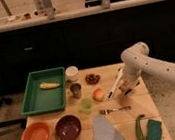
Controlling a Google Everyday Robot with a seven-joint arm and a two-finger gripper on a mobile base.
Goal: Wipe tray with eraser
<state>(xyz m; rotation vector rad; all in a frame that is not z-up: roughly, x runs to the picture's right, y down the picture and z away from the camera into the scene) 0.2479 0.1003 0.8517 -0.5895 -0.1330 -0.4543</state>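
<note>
The green tray [32, 103] lies at the table's back left, with a yellow item [49, 85] inside it. My gripper [128, 88] is raised over the table's right side, far from the tray, at the end of the white arm [135, 58]. It is shut on the eraser [129, 90], a small tan and dark block that the fingers mostly hide.
A long white-handled brush [115, 85] lies just left of the gripper. An orange fruit [99, 94], a green cup [86, 105], a metal cup [76, 90] and a white cup [72, 73] stand mid-table. In front are an orange bowl [36, 137], purple bowl [68, 127], fork [114, 110], grey cloth [105, 135] and teal sponge [153, 130].
</note>
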